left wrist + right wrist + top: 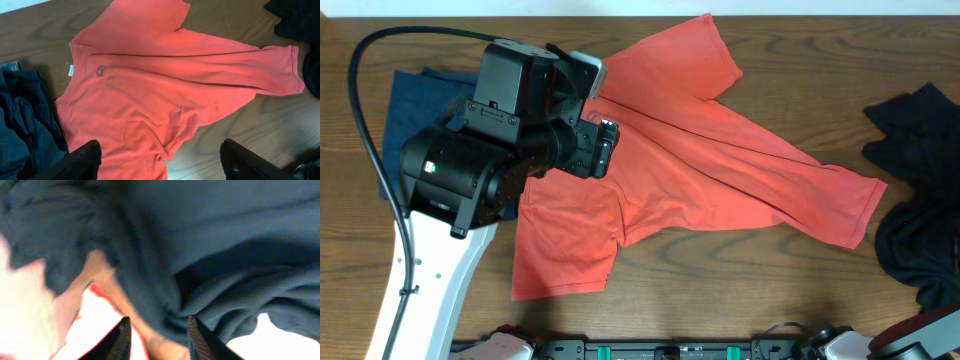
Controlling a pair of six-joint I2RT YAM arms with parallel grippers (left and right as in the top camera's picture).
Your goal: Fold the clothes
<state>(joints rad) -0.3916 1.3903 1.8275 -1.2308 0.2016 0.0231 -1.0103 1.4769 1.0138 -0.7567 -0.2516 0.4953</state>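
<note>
Coral-red T-shirt [720, 170] spread on wooden bench [720, 295], L hand [160, 150] above it, spread wide apart, empty, navy garment [408, 108] alongside, R hand [160, 330] partly apart, close against dark fabric [225, 240]

T-shirt [700, 170] spread mid-bench [820, 60], second garment [410, 100] touching its left side, third garment [920, 200] near, at right edge

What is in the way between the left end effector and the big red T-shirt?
Nothing visible. The open left end effector hangs above the soft coral-red short-sleeved T-shirt, with no object between them.
</note>
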